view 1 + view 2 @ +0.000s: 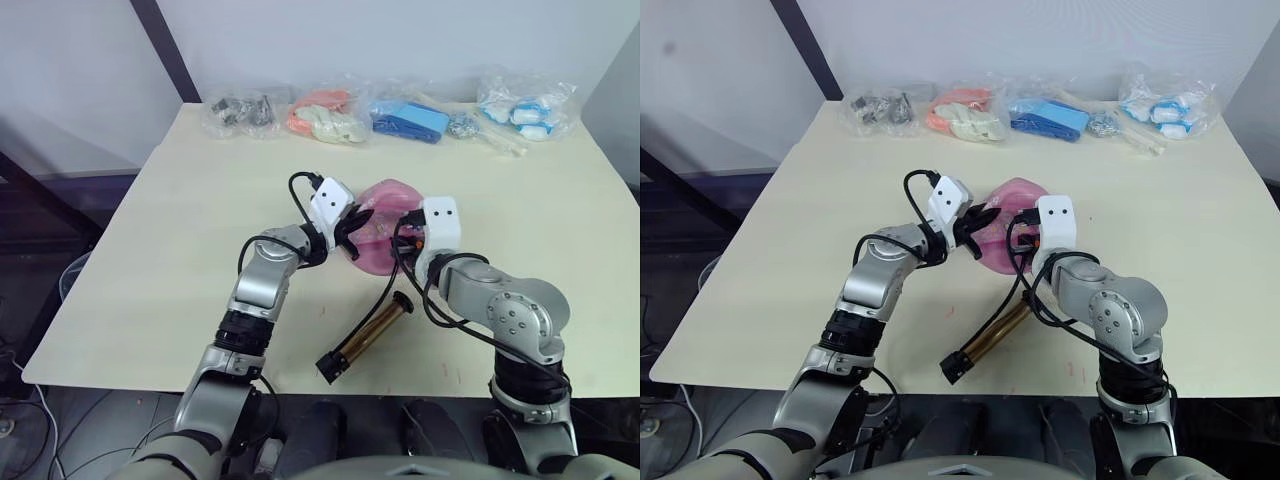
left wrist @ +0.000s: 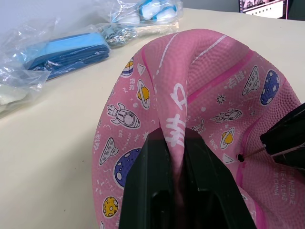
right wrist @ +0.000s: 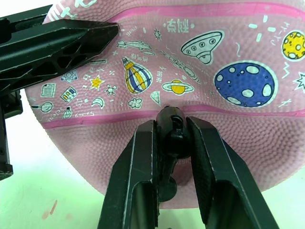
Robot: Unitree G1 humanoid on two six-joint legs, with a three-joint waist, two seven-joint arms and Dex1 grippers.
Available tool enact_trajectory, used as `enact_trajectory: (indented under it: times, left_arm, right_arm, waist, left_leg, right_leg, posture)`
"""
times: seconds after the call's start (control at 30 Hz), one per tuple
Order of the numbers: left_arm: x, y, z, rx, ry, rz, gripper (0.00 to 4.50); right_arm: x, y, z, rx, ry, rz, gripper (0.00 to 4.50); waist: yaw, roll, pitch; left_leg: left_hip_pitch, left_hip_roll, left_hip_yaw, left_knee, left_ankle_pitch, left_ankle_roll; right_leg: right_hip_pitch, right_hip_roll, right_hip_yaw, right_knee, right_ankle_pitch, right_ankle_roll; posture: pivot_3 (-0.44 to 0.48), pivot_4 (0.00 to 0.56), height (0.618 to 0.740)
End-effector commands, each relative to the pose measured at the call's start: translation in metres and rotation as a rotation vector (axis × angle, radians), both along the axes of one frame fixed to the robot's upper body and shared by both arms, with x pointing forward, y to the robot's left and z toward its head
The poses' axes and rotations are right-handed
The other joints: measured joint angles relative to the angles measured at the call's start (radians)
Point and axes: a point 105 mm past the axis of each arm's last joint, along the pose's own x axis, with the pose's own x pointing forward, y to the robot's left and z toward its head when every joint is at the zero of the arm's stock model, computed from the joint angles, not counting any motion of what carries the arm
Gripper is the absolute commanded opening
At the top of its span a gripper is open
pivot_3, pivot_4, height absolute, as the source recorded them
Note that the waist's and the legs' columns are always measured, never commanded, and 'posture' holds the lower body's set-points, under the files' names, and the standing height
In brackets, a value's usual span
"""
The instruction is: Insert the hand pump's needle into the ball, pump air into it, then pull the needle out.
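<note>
With my left end effector [image 2: 177, 157] pinching a fold of the ball [image 2: 205, 86] and my right end effector [image 3: 172, 138] clamped on the needle [image 2: 251, 152] fitting (tip at the valve), I should push straight in.

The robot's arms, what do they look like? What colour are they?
Silver-grey metal arms with rounded joints and black rings. Each wrist carries a white box with two dark dots, and black cables loop beside it. The left gripper and right gripper each have two black fingers.
</note>
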Motion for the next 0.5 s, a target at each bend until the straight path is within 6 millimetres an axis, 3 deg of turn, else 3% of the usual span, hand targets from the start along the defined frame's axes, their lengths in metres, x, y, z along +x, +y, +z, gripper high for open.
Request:
enact_trajectory:
  times: [0.03,0.5]
  left_arm:
    - [-0.009,0.0007,-0.0502,0.073,0.178,-0.004,0.0]
    - [-0.0093,-0.0025,-0.0503,0.084,0.178,-0.037,0.0]
  right_arm:
    - [-0.001,0.0021,0.0134,-0.113,-0.088,0.093,0.38]
    - [0.008,0.0073,0.0083,-0.415,-0.143,0.376,0.38]
  waist:
    - [0.0,0.0,0.0]
    - [-0.001,-0.001,0.0]
  left_leg:
    - [0.0,-0.001,0.0,0.0,0.0,0.0]
    - [0.0,-0.001,-0.002,0.002,0.0,0.0]
  right_leg:
    - [0.0,-0.001,-0.001,0.0,0.0,0.0]
    - [0.001,-0.002,-0.003,0.0,0.0,0.0]
  posture:
    - [0.0,0.15,0.74]
    - [0.0,0.15,0.74]
